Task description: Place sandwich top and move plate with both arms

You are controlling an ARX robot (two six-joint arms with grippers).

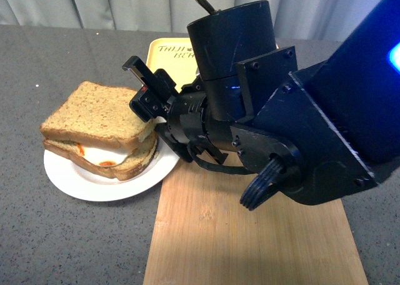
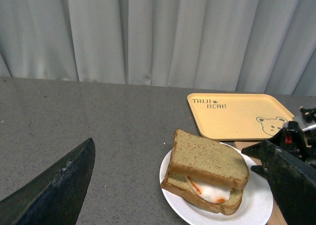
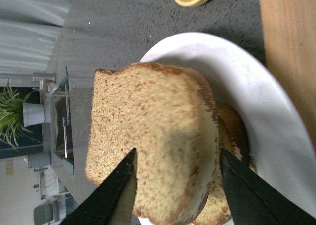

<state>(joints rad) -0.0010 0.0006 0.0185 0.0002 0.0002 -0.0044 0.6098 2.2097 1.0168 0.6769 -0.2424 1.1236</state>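
**Sandwich top lies on the egg slice; both grippers stand open**

The plate (image 1: 69,180) lies on the grey table top (image 1: 56,247), and to its left and front only this table top shows. On the right, its rim comes to the corner of the wooden board (image 1: 250,235); whether it overlaps the board I cannot tell. Behind it, near but apart, is the yellow tray (image 1: 167,52). The sandwich top (image 1: 94,113) rests on the egg slice (image 1: 128,165) on the plate, a little turned against it.

The right arm (image 1: 300,129) reaches over the board from the right. The right gripper (image 1: 134,85) is at the right edge of the sandwich top. In the right wrist view its fingers (image 3: 116,190) stand apart over the slice and clamp nothing. The left gripper (image 2: 176,145) is back from the plate, its fingers wide apart, holding nothing.

A pale curtain (image 2: 148,32) closes the back. A potted plant (image 3: 19,111) stands beyond the table edge.
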